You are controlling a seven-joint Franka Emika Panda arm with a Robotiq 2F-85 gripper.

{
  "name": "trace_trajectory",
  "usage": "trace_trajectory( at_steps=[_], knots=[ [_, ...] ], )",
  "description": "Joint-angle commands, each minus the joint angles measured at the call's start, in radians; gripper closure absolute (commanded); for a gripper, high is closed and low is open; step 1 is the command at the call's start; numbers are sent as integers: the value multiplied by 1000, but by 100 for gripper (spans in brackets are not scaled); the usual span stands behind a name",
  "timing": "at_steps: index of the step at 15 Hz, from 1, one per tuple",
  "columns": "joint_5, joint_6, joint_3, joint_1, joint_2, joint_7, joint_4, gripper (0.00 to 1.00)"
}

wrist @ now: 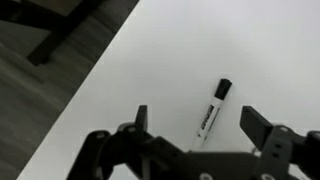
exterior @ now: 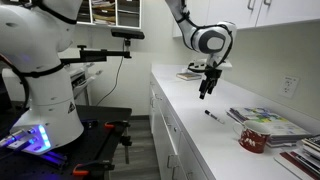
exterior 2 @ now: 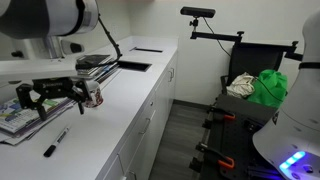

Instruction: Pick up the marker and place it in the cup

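Note:
The marker point(wrist: 210, 111) lies flat on the white counter, a thin stick with a black cap and a pale barrel; it also shows in both exterior views point(exterior: 213, 116) point(exterior 2: 55, 142). My gripper point(wrist: 199, 124) hangs open above it with the marker between the two fingers, not touching. In the exterior views the gripper point(exterior: 206, 91) point(exterior 2: 55, 100) is well above the counter. The dark red cup point(exterior: 254, 139) stands on the counter beyond the marker, next to the magazines; in an exterior view the cup point(exterior 2: 94, 95) is partly hidden behind the gripper.
Stacked magazines point(exterior: 268, 121) point(exterior 2: 22, 115) lie beside the cup. The counter's front edge point(wrist: 90, 85) drops to a dark floor. Flat dark rectangles and more papers point(exterior: 191, 74) lie further along the counter. A camera sits on a horizontal arm.

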Motion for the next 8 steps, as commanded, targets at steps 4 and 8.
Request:
trace_trajectory(
  at_steps=[4,8],
  knots=[
    [142,-131,-32,20,236,-55,290,8],
    [145,-168,-56,33,335,-49,392,11]
  ],
)
